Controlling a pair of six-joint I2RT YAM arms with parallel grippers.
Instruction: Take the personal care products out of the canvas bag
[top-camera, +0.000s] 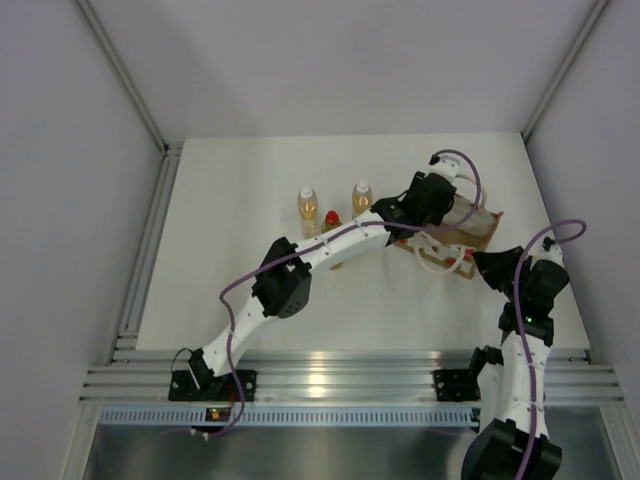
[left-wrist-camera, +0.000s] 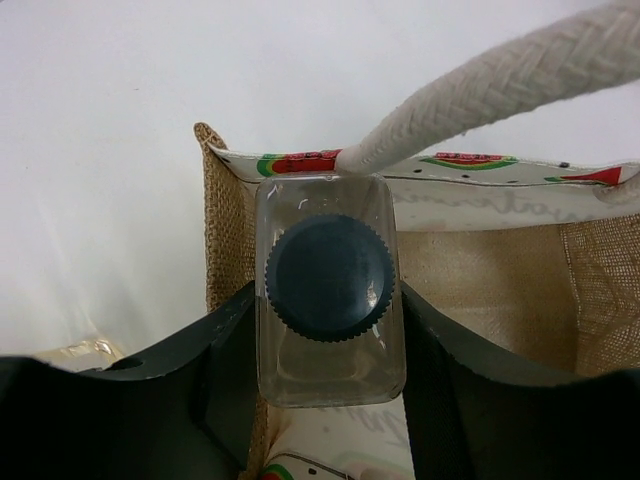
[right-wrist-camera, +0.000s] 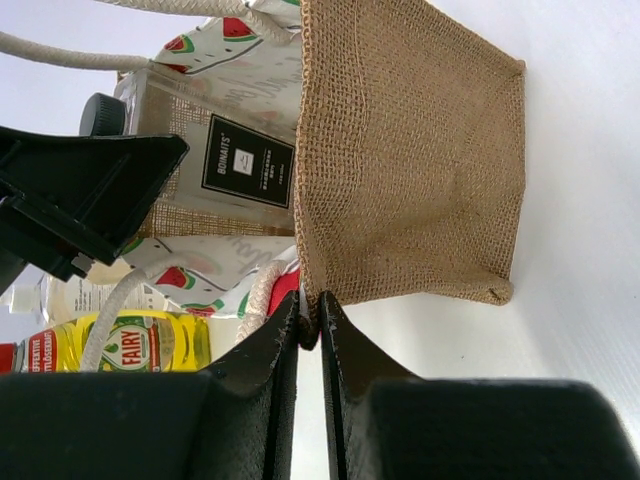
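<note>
White tabletop (top-camera: 230, 300), right edge: canvas bag (right-wrist-camera: 420, 170), rim pinched by right jaws; clear bottle (left-wrist-camera: 330, 290) pinched by left jaws, best drawn straight out, clearing rope handle (left-wrist-camera: 500, 90).

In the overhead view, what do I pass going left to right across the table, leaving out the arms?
amber bottle → red-capped bottle → second amber bottle → canvas bag
</note>
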